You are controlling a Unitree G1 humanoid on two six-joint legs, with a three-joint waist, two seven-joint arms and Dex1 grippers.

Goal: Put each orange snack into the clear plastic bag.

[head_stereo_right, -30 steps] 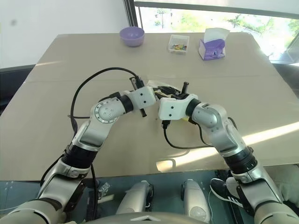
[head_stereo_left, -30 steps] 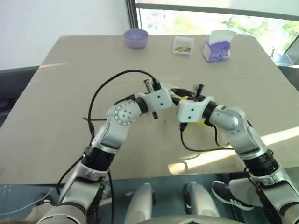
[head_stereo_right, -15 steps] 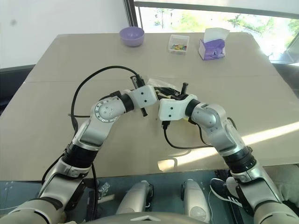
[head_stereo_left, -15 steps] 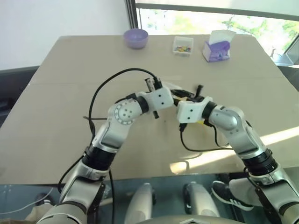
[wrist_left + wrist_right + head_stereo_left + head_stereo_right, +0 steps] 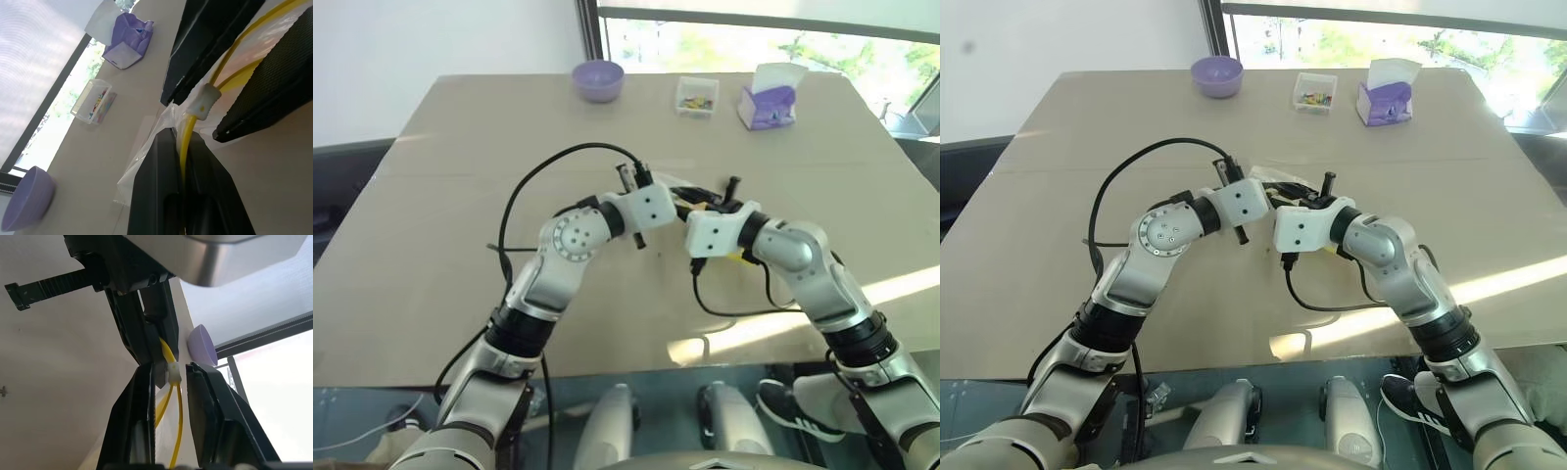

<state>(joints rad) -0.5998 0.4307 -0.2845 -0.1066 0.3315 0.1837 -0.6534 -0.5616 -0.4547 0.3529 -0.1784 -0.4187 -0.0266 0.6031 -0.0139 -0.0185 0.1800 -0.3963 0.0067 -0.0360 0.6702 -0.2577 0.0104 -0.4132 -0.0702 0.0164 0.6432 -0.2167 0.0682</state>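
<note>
Above the middle of the table, the clear plastic bag (image 5: 143, 155) hangs crumpled between my two grippers. Its yellow strip (image 5: 188, 128) runs up between the fingers of my left gripper (image 5: 182, 133), which is shut on it. My right gripper (image 5: 171, 371) faces the left one, its fingers open on either side of the white slider (image 5: 173, 374) on that strip. The two grippers nearly touch in the left eye view, left gripper (image 5: 679, 202) and right gripper (image 5: 701, 204). A yellowish patch (image 5: 735, 258) peeks from under my right wrist; I cannot tell whether it is an orange snack.
Along the far edge of the table (image 5: 450, 176) stand a purple bowl (image 5: 598, 78), a small clear box of colourful bits (image 5: 697, 95) and a purple-and-white tissue box (image 5: 769, 100). A black cable (image 5: 521, 191) loops above my left arm.
</note>
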